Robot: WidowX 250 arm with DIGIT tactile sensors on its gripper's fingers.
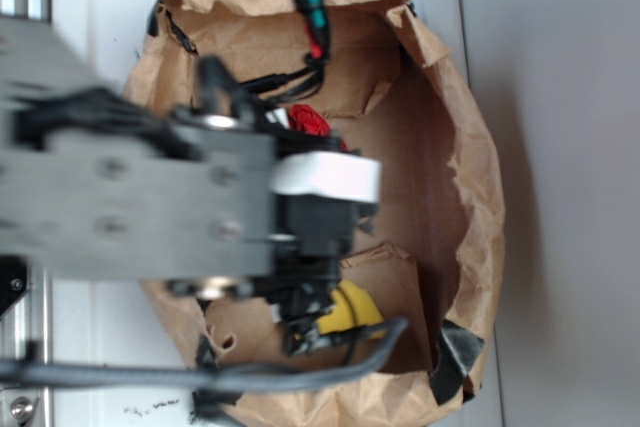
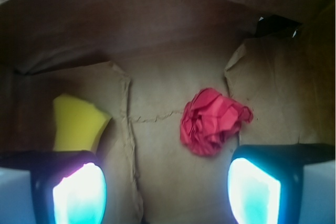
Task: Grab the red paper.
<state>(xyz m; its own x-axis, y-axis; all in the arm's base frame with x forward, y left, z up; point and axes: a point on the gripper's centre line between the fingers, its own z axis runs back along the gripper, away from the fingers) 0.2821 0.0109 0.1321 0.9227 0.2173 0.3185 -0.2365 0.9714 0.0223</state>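
My arm hides most of the red paper; the wrist view crops both fingers.

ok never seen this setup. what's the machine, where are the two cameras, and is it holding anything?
It is a small robot arm with a two-fingered gripper at its tip. The exterior picture looks down from above; the blurry grey mass is the arm itself, reaching into an opened brown paper bag. The wrist picture comes from a camera on the arm, looking past the two fingers at the bottom edge. On the bag floor lie a crumpled red paper ball and a yellow foam wedge. The fingers stand wide apart with nothing between them, so nothing is held. The red paper lies just ahead, nearer the finger on the picture's right.
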